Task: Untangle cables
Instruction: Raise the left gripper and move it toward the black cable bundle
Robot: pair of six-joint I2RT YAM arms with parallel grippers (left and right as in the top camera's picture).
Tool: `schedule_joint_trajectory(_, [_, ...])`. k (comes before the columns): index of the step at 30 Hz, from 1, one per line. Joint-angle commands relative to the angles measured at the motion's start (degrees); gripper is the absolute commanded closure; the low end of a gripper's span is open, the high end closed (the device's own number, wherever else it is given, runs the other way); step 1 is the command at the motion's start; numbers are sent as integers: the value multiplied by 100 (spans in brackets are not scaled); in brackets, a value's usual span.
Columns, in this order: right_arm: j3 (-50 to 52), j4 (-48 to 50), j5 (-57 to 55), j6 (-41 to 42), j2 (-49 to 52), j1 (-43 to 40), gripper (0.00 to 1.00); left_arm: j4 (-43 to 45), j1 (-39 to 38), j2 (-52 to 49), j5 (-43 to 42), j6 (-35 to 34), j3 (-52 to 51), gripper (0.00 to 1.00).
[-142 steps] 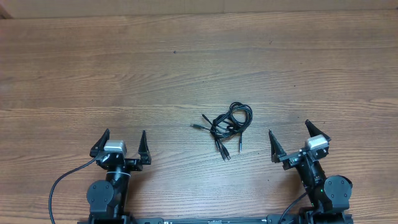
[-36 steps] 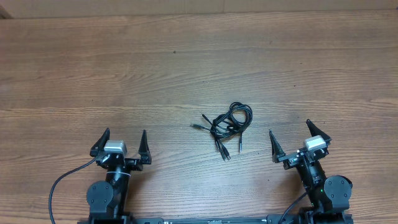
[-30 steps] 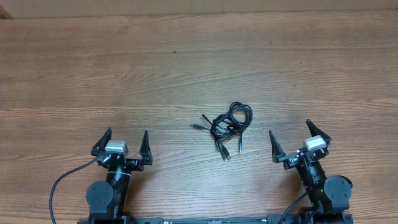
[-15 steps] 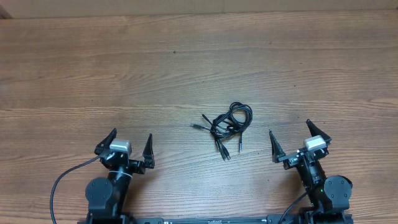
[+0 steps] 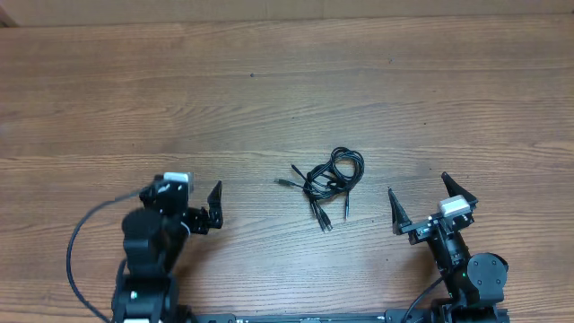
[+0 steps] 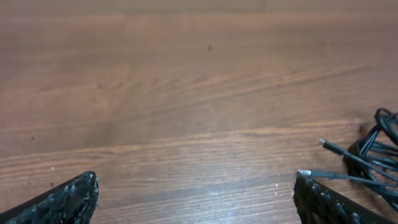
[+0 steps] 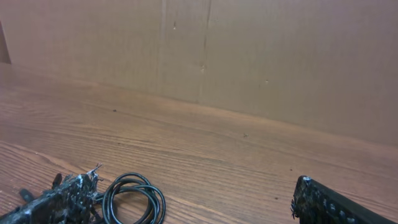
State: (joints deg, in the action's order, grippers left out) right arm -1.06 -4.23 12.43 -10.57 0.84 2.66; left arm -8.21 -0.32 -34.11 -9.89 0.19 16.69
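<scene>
The cables (image 5: 328, 183) lie as a small black bundle of loops on the wooden table (image 5: 269, 90), with several plug ends sticking out to the left and front. My left gripper (image 5: 184, 192) stands open to the left of the bundle, apart from it. In the left wrist view the cables (image 6: 375, 155) sit at the right edge, just beyond the right finger (image 6: 323, 204), and nothing lies inside the left gripper (image 6: 196, 182). My right gripper (image 5: 417, 187) is open to the right of the bundle. Its wrist view shows a cable loop (image 7: 134, 196) beside the left finger (image 7: 62, 202), and the right gripper (image 7: 198, 182) is empty.
A thicker black robot cable (image 5: 82, 242) arcs beside the left arm at the near edge. A brown wall (image 7: 280, 56) rises behind the far edge of the table.
My left arm has turned and swung slightly to the right, toward the bundle. The right arm and the cables have not moved.
</scene>
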Motion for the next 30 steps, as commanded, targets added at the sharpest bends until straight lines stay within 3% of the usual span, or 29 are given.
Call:
schedule_joint_trajectory(1, [35, 17, -61, -2, -50, -15, 0, -164, 28, -739, -70, 111, 560, 0])
schedule_joint_trajectory(19, [35, 17, -61, -2, -50, -15, 0, -1401, 28, -2955, 17, 114, 2052, 0])
schedule_joint_trajectory(30, [35, 17, -61, -2, -50, -15, 0, -1749, 2, -3639, 17, 114, 2476, 0])
